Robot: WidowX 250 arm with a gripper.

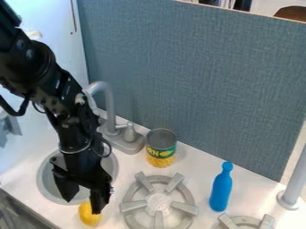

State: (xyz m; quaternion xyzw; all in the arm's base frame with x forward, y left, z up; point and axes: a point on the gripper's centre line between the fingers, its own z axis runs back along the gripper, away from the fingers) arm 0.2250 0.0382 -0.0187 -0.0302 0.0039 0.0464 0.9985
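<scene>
Hanging well parted, empty — fingers (pixel 98 196) with the yellow lemon (pixel 89 217) by one tip.

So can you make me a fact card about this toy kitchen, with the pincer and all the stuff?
Pincer: open, low at the sink's edge
Nearest thing: rounded yellow toy, outside the sink; can't tell if they touch
Sink: round, grey, partly behind the pincer
Tap: grey, curved
Can: upright, green and yellow, near the tap
Burner: grey, between sink and bottle
Bottle: blue
</scene>
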